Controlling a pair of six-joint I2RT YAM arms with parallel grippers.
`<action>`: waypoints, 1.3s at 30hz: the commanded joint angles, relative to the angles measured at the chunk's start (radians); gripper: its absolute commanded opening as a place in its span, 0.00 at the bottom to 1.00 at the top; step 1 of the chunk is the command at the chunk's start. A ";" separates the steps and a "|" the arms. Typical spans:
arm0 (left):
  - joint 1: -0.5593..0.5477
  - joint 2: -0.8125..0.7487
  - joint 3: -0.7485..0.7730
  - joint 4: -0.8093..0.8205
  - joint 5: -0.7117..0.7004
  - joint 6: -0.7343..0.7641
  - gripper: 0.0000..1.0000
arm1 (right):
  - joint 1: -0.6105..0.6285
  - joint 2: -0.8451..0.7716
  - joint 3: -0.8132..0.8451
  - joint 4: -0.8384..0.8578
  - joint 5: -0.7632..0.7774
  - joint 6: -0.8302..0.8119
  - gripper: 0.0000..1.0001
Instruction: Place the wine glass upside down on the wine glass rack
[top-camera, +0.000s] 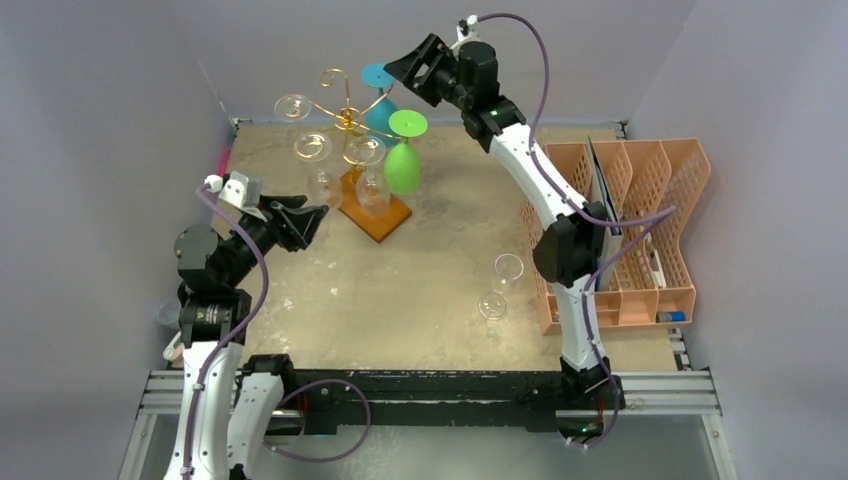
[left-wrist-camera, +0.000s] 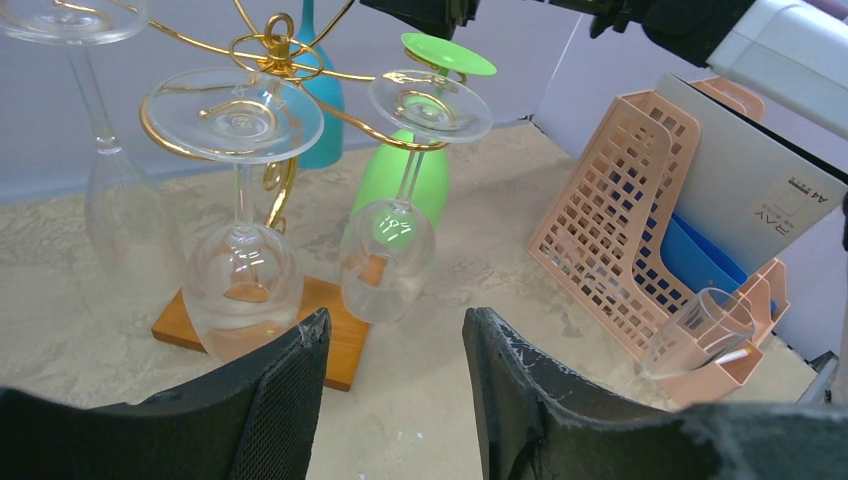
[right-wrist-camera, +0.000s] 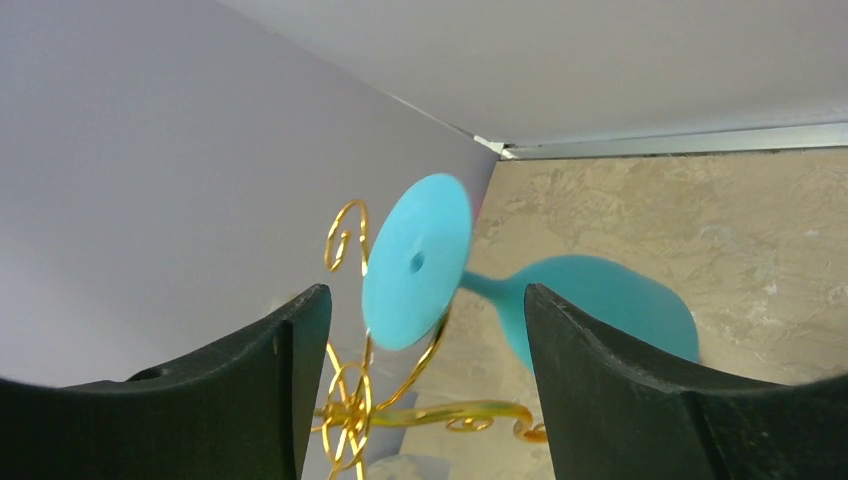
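1. The orange mesh organizer (top-camera: 665, 180) stands at the right edge of the table (top-camera: 400, 300), split into upright slots.
2. A flat white pack of A4 paper (left-wrist-camera: 745, 190) leans in one slot, and something blue (left-wrist-camera: 700, 255) shows through the mesh below it. The other slots hold small items that are too small to tell apart.
3. A clear glass (top-camera: 492, 305) sits on the table just beside the organizer and stands upright.
4. The wine glass rack (top-camera: 345, 118) is at the far middle of the table. It is thin gold wire with curled arms on a brown wooden base (top-camera: 385, 222).
5. The teal wine glass (right-wrist-camera: 417, 262) hangs upside down on the far side of the rack. Its round flat foot is on top, caught in a gold curl, and its bowl points down.
6. A green glass (top-camera: 404, 165) hangs on the right side of the rack. Three clear glasses (left-wrist-camera: 240, 280) hang at the front and left.
7. The right gripper (right-wrist-camera: 425, 300) is high up by the teal foot. Its jaws are wide apart, both fingers are clear of the foot, and it holds nothing.
8. The left gripper (left-wrist-camera: 395, 390) hovers over the table just left of the wooden base, pointing at the clear hanging glasses. Its jaws are spread and empty.
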 joint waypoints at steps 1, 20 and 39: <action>-0.002 -0.009 0.025 0.016 -0.022 -0.023 0.51 | -0.006 -0.167 -0.072 0.059 -0.039 -0.067 0.74; -0.002 -0.023 0.030 0.006 -0.053 -0.039 0.53 | -0.006 -0.752 -0.596 -0.398 0.164 -0.408 0.68; -0.002 -0.039 0.017 -0.035 -0.138 -0.056 0.56 | 0.224 -1.126 -0.971 -0.859 0.414 -0.530 0.45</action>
